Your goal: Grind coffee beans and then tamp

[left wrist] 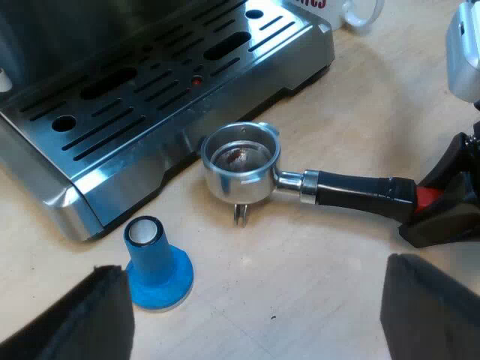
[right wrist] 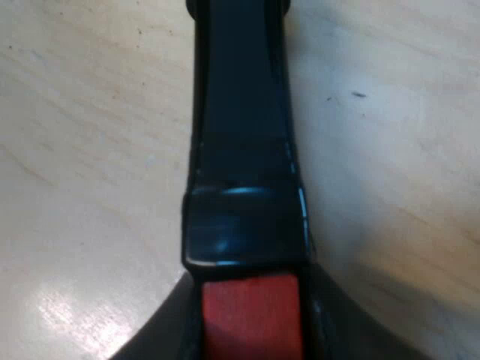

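Holder [left wrist: 240, 161]: it lies on the table [left wrist: 315, 277], cup side up, just by the machine [left wrist: 150, 97]. We see a little brown bit inside.
Handle [right wrist: 244, 150]: it is black with a red end, and it points away from the machine.
Right gripper [left wrist: 429, 201]: our fingers squeeze the red end from both sides.
Left gripper [left wrist: 255, 322]: our fingers are wide apart and hold nothing. They hang over the table near the tamper.
Tamper [left wrist: 156, 266]: it is blue and stands up near the machine's corner, apart from the holder.
Mug [left wrist: 352, 9]: it is white and sits by the machine's other corner.
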`<action>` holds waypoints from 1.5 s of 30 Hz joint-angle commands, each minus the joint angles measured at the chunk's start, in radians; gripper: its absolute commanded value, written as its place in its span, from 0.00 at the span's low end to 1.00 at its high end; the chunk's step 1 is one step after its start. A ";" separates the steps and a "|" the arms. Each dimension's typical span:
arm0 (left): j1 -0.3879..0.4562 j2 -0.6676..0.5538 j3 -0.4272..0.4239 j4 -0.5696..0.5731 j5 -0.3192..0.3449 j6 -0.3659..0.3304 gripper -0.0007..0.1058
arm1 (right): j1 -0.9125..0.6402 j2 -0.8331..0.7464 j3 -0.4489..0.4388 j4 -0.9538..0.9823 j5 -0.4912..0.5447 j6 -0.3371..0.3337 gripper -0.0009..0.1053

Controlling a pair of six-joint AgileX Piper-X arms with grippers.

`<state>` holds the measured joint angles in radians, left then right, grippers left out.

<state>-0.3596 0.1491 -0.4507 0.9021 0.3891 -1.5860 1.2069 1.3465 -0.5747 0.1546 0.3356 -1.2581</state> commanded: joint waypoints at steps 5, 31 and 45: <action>-0.004 -0.004 -0.005 -0.001 -0.011 -0.011 0.66 | -0.005 0.001 -0.009 -0.015 0.012 -0.010 0.61; -0.004 -0.004 -0.005 -0.002 -0.011 -0.011 0.66 | -0.005 0.001 -0.265 0.579 -0.003 -0.010 0.60; -0.004 -0.004 -0.005 -0.002 -0.011 -0.011 0.66 | -0.005 -0.228 -0.319 0.583 0.003 -0.042 0.60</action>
<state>-0.3596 0.1491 -0.4507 0.9100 0.3891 -1.5860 1.2069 1.1570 -0.8829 0.7523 0.3341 -1.2786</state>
